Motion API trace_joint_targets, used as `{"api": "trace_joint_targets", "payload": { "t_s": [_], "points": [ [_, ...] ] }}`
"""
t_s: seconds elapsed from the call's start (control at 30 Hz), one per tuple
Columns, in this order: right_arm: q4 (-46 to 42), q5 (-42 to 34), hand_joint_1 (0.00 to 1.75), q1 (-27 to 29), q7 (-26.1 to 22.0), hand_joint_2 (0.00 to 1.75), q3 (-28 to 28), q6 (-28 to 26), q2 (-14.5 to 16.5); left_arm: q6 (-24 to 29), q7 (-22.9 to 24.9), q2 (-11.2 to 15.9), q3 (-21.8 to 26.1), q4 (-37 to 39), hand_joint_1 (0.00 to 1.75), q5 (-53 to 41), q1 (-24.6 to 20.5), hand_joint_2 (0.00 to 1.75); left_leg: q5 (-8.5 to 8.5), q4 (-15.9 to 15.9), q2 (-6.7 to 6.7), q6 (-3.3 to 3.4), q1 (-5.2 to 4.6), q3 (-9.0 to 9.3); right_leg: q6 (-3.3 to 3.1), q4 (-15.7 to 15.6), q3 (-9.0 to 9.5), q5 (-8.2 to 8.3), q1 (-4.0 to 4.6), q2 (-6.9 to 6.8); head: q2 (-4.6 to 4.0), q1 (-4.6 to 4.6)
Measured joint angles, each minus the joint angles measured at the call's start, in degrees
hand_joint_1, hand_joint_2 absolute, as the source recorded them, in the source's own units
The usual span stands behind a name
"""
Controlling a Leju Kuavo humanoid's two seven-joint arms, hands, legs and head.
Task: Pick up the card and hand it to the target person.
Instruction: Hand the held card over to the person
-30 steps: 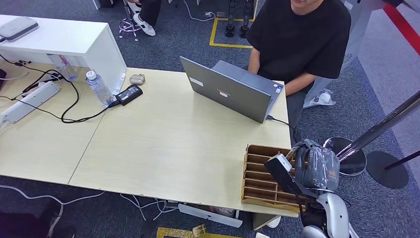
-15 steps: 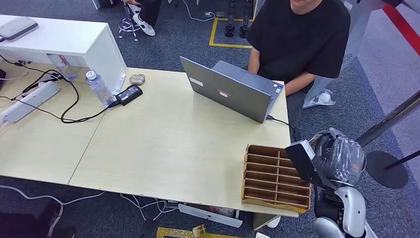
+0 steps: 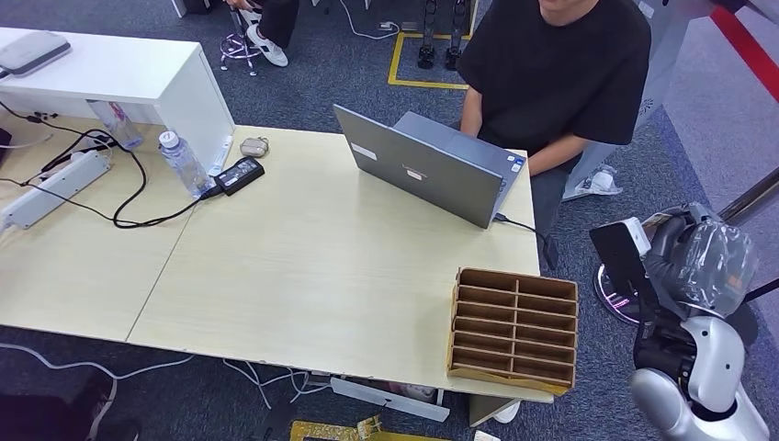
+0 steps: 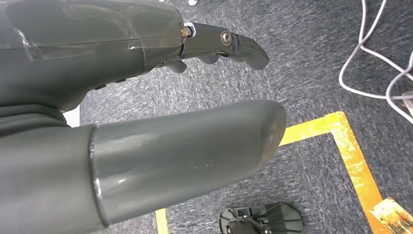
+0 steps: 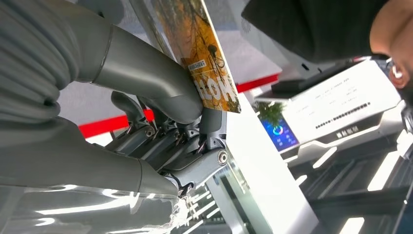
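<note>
One card point(image 5: 202, 53) is pinched in the right hand point(image 3: 684, 262), raised past the table point(image 3: 321, 266) edge; left hand point(image 4: 146, 97) hangs spread.

Place: office or reception area.
Signs: person point(image 3: 551, 73) at laptop point(image 3: 418, 170) on wooden desk point(image 3: 321, 266); power strip point(image 3: 50, 188) left of laptop; grey carpet point(image 3: 312, 83) behind it.

A pale wood-grain table point(image 3: 321, 266) stands on dark blue-grey carpet point(image 3: 312, 64) marked with a yellow tape rectangle point(image 3: 397, 57). At the table's far left corner a white cabinet point(image 3: 138, 78) rises above the top. A white power strip point(image 3: 50, 188) with black cables point(image 3: 129, 197) lies near the left edge. Beyond the table's right edge stands a round black post base point(image 3: 721, 317).
</note>
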Motion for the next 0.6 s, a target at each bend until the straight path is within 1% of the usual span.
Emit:
{"api": "trace_joint_targets", "payload": {
  "t_s": [0.1,0.3,0.6],
  "points": [
    [0.53,0.34,1.53,-0.8,0.01,1.75,-0.4,0.11,-0.05,-0.07,0.25,-0.05,-0.28,0.0,0.0,-0.15,-0.3,0.0,0.0,0.0,0.0,0.0,0.0,0.0,0.0,0.0,0.0,0.0,0.0,0.0,0.0,-0.01],
    [2.5,0.62,1.6,-2.2,0.01,1.75,-0.48,0.25,-0.04,-0.56,0.72,-0.2,-0.67,0.0,0.0,-0.8,-0.81,0.0,0.0,0.0,0.0,0.0,0.0,-0.02,0.0,0.0,0.0,0.0,0.0,-0.01,0.0,0.0],
    [6.86,1.62,1.61,-3.12,0.01,1.75,-0.07,0.31,0.03,-0.7,1.21,-0.63,-1.49,0.0,0.0,-1.08,-1.22,0.0,0.0,0.0,-0.01,0.0,0.0,-0.03,0.0,0.0,0.0,0.0,0.0,-0.01,0.0,-0.01]
  ]
}}
